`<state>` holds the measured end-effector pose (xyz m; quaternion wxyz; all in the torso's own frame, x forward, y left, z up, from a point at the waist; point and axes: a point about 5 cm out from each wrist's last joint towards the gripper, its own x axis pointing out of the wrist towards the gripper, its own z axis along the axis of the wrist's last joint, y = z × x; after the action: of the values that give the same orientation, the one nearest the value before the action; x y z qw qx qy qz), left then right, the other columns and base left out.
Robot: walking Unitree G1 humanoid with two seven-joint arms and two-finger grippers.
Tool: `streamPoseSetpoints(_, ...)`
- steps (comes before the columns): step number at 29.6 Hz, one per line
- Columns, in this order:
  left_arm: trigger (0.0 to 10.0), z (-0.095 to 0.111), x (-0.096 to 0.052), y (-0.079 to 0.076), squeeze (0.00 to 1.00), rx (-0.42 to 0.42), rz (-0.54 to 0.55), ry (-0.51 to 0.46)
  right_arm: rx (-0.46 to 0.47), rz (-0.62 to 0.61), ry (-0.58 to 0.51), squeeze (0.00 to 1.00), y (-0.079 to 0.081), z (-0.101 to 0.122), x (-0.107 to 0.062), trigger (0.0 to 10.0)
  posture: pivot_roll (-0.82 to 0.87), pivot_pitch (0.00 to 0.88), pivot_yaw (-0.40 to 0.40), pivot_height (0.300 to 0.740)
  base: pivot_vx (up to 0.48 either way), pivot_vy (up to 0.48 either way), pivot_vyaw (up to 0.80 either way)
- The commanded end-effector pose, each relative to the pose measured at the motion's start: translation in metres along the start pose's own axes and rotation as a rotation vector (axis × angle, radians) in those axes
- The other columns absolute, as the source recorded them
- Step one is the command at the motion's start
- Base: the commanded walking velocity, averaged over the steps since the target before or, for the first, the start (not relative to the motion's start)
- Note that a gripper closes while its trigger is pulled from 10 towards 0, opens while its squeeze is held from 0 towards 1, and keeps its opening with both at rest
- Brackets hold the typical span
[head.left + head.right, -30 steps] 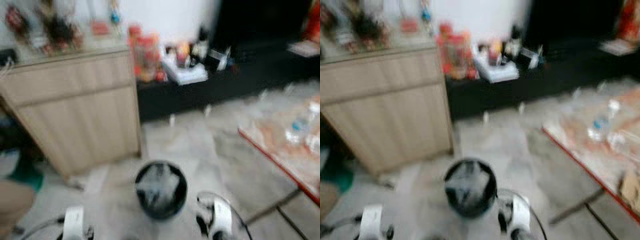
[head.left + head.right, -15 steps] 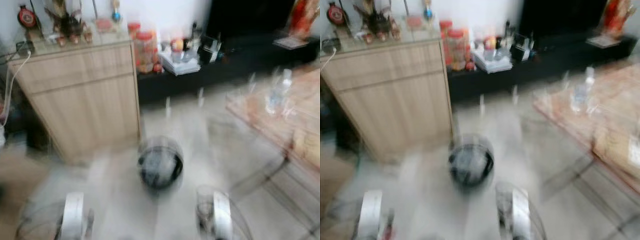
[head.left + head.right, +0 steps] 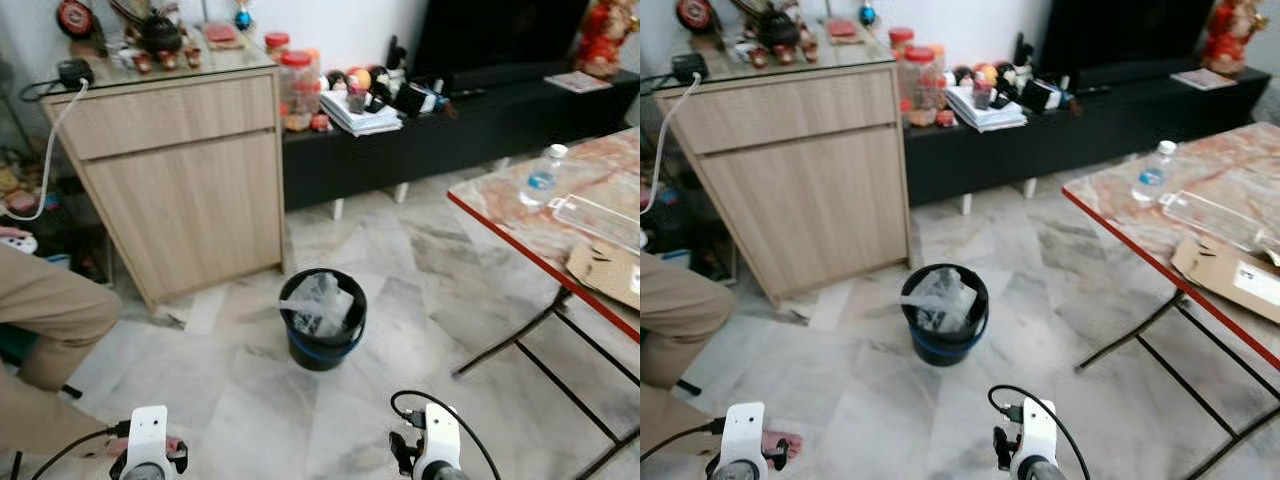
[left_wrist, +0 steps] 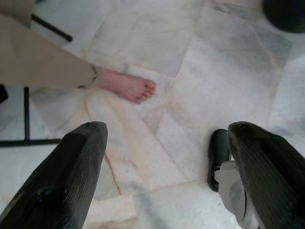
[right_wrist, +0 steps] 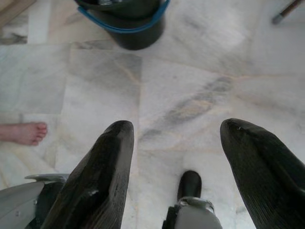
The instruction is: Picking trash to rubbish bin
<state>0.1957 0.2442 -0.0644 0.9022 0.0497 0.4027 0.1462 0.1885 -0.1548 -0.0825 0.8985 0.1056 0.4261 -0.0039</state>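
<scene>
Left eye view: a black rubbish bin [image 3: 322, 320] with a clear liner stands on the marble floor [image 3: 250, 400] before a wooden cabinet [image 3: 180, 170]; a plastic bottle [image 3: 541, 176] stands on the marble surface [image 3: 500, 205].

Left wrist view: left claw [image 4: 167, 181] released, above a person's bare foot [image 4: 127, 86].

Right wrist view: right claw [image 5: 176, 167] released, near the bin.

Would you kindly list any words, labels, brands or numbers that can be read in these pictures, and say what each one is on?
No text can be read.
Water bottle on the marble table: blue label, print too small to read.
Flattened cardboard on that table: white label, print too small to read.
Red-lidded jars beside the wooden cabinet: labels too blurred to read.
Stack of papers on the black TV bench: print too small to read.
</scene>
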Motion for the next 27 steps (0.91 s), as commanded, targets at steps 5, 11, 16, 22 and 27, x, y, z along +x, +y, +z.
streamPoseSetpoints(5, 10.0, -0.0056, -0.0011, -0.0015, 0.00, 0.003, 0.000, 0.024, -0.003, -0.016, -0.001, 0.00, -0.0037, 0.0015, -0.0002, 10.0, 0.04, 0.033, -0.046, 0.740, 0.000, 0.000, 0.00)
streamPoseSetpoints(11, 10.0, -0.0073, -0.0015, -0.0013, 0.00, 0.005, 0.000, 0.028, -0.016, -0.012, 0.011, 0.00, -0.0034, -0.0002, -0.0003, 10.0, 0.04, 0.024, -0.045, 0.740, 0.000, 0.000, -0.78)
streamPoseSetpoints(16, 10.0, -0.0079, -0.0017, -0.0009, 0.00, 0.007, -0.002, 0.027, -0.018, -0.017, 0.012, 0.00, -0.0038, -0.0007, -0.0005, 10.0, 0.04, 0.015, -0.040, 0.740, 0.000, 0.000, -0.77)
streamPoseSetpoints(22, 10.0, -0.0079, -0.0019, -0.0010, 0.00, 0.012, -0.006, 0.020, -0.022, -0.021, 0.011, 0.00, -0.0040, -0.0012, -0.0007, 10.0, 0.03, 0.000, -0.035, 0.740, 0.000, 0.000, -0.77)
streamPoseSetpoints(27, 10.0, -0.0057, -0.0014, -0.0008, 0.00, 0.024, -0.004, 0.013, -0.027, -0.023, 0.014, 0.00, -0.0046, -0.0016, -0.0008, 10.0, 0.03, 0.000, -0.035, 0.740, 0.000, 0.000, -0.77)
